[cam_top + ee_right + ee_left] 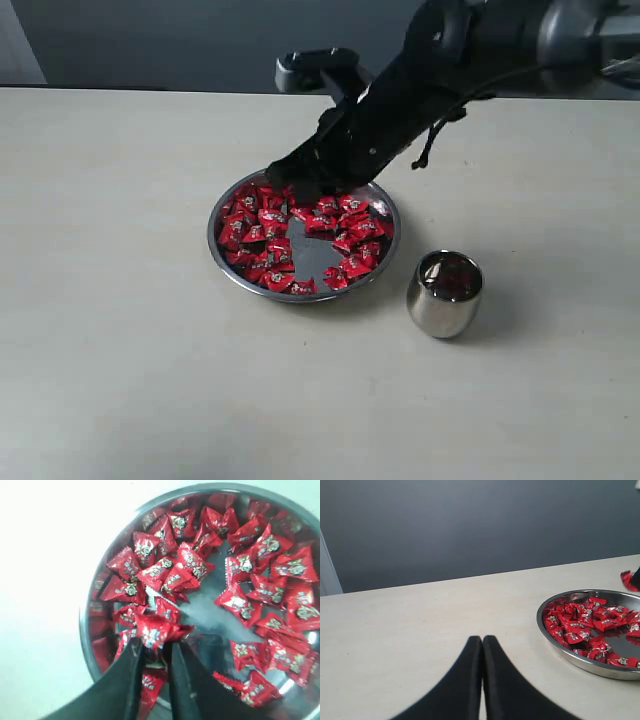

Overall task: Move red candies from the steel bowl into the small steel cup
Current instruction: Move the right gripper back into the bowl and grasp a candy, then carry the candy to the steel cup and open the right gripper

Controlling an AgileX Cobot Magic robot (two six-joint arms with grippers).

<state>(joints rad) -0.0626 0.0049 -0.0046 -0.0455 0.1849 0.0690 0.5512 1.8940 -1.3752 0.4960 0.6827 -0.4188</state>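
right claw (297, 185) at steel bowl (312, 258) far rim | red candies (262, 232) inside | small steel cup (445, 295) near

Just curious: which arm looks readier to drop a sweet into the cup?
Right: the right pincer grips a sweet over the bowl, near the cup; the left pincer is shut, off to the side.

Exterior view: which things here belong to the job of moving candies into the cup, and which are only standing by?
Part of the job:
red candies
steel bowl
small steel cup
right gripper, shut on one candy over the bowl

Not in use:
left gripper, shut and empty, away from the bowl
table, which only carries the things
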